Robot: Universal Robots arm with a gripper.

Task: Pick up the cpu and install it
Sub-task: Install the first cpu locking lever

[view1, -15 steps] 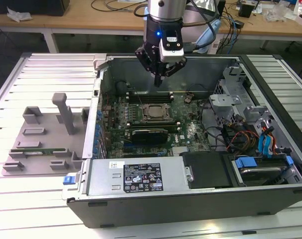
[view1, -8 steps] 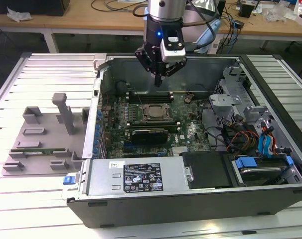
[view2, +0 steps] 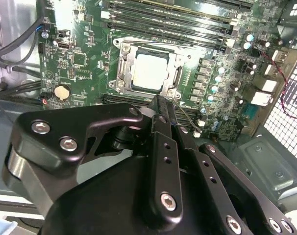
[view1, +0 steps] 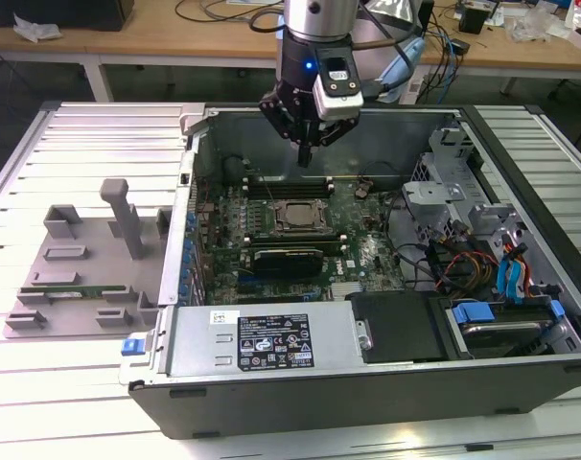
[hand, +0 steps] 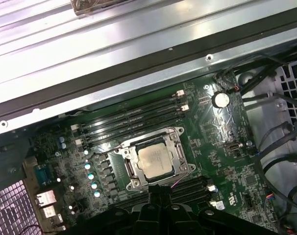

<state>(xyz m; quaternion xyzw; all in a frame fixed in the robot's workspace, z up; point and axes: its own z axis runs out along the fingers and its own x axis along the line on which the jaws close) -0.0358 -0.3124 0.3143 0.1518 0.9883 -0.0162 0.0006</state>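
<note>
The cpu point(view1: 297, 216), a square chip with a silver top, lies flat inside the metal socket frame point(view2: 123, 68) on the green motherboard point(view1: 367, 254) of an open computer case. Both wrist views show the cpu point(view2: 151, 72) point(hand: 155, 161) seated in the socket. My gripper point(view1: 306, 158) hangs above the board, just behind the socket and well clear of the chip. Its black fingers point(view2: 158, 110) are pressed together with nothing between them, and in the first wrist view the gripper point(hand: 160, 191) sits just beside the socket frame.
A long black graphics card point(view1: 289, 259) lies in front of the socket, memory slots point(view2: 178, 14) behind it. The case wall point(view1: 367, 129) stands close behind my gripper. Drive cage and cables point(view1: 482, 268) fill the exterior view's right. A grey tray point(view1: 80, 259) with upright blocks lies left of the case.
</note>
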